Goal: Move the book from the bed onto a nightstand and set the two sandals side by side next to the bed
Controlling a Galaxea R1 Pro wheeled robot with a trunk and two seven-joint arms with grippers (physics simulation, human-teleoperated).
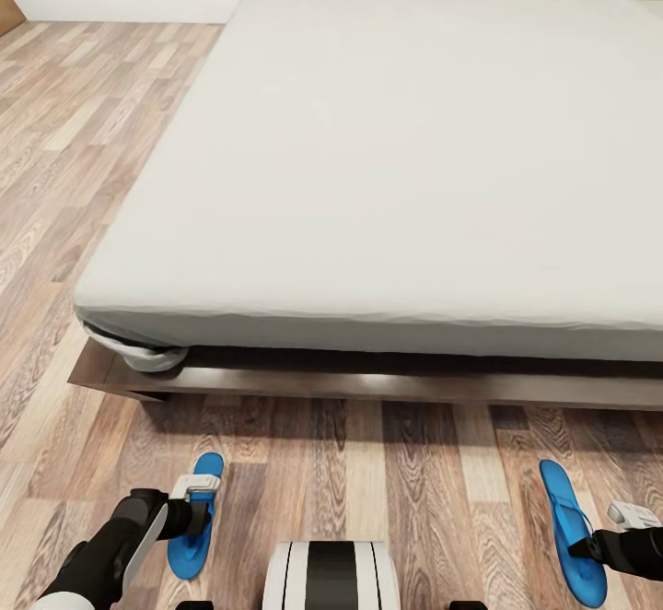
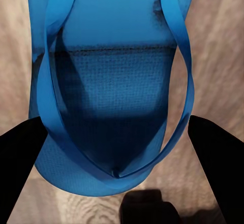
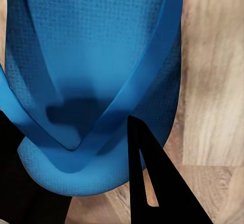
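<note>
While both sandals lie well apart on the floor [image 1: 74, 131] by the bed [image 1: 387, 380], your left gripper [image 2: 119, 132] straddles the left sandal [image 1: 195, 518] open; right gripper [image 3: 76, 148] grips the right sandal [image 1: 566, 527]. Draw them together.

Two bright blue flip-flop sandals [image 1: 197, 516] [image 1: 569, 532] are lying well apart on the wood-plank floor [image 1: 368, 472] before the pale grey-white mattressed bed [image 1: 396, 177].

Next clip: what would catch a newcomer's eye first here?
The wide bed with its bare pale mattress fills most of the head view. On the wood floor before it lie two bright blue sandals, far apart: the left sandal under the left pincer, the right sandal beside the right pincer.
</note>
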